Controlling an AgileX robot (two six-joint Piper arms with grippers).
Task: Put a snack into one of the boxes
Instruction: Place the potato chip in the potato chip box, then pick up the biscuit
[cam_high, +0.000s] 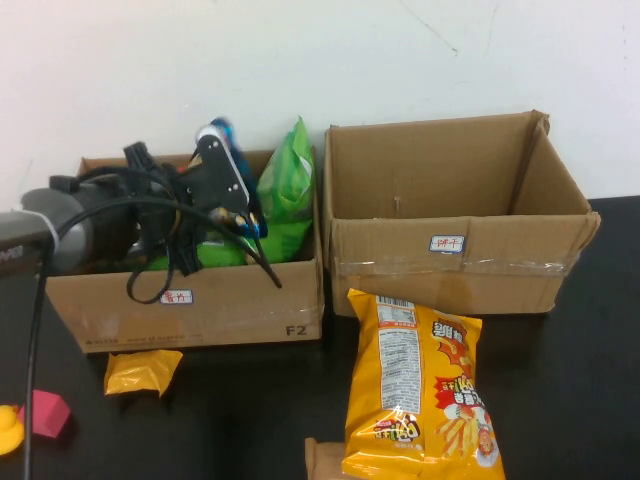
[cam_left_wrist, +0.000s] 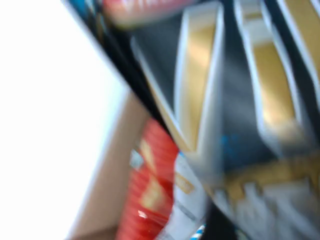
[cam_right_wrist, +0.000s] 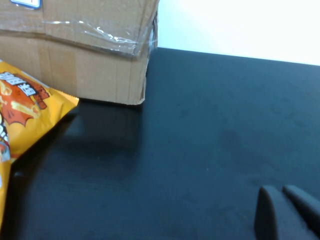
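Note:
My left gripper (cam_high: 220, 140) is over the left cardboard box (cam_high: 190, 300), which holds green snack bags (cam_high: 288, 185). A blue and white thing (cam_high: 216, 129) shows at its tip. The left wrist view is filled by a blurred black, gold and white snack pack (cam_left_wrist: 240, 100), with a red packet (cam_left_wrist: 150, 195) and the box wall (cam_left_wrist: 107, 175) beside it. A large orange chip bag (cam_high: 420, 390) lies on the table in front of the empty right box (cam_high: 450, 270). My right gripper (cam_right_wrist: 282, 210) is shut and empty, well above the black table, right of that box (cam_right_wrist: 75, 50) and the chip bag (cam_right_wrist: 25, 110).
A small yellow snack pack (cam_high: 142, 370) lies in front of the left box. A pink block (cam_high: 45, 412) and a yellow toy (cam_high: 8, 430) sit at the front left. A brown item (cam_high: 322, 460) lies by the chip bag's near end. A white wall stands behind.

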